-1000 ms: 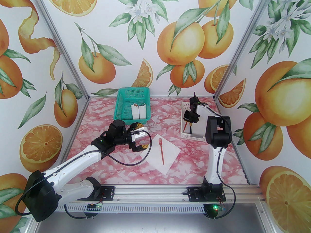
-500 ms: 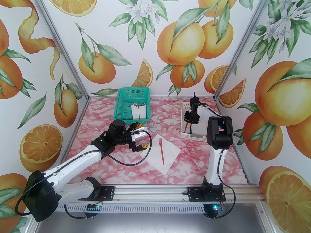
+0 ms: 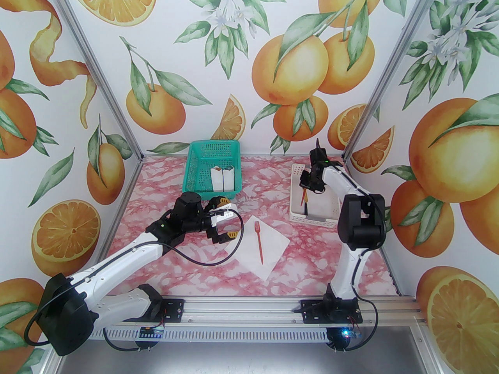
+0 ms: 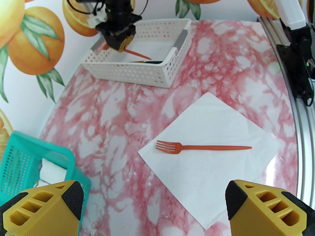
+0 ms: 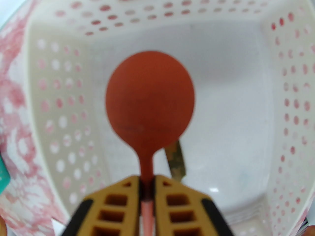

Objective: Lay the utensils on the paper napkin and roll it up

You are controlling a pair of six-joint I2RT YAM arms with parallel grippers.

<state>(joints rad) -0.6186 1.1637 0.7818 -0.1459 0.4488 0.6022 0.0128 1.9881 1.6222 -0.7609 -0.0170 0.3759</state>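
Our right pincer (image 5: 147,181) pinches the spoon (image 5: 150,99) by its handle over the basket (image 3: 298,218) in the counter's far right corner, so we can lay it by the fork (image 3: 259,242) on the mid-counter napkin (image 3: 275,253), while our left pincer (image 3: 226,218) hovers spread beside the napkin, ready to roll.

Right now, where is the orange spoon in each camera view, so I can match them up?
Top external: spoon at right rear, handle jutting from the right gripper over the white basket.
Left wrist: spoon upper left, handle slanting from that gripper above the basket.
Right wrist: spoon centre, round bowl ahead of the gripper.
Shared landmark: the white basket.
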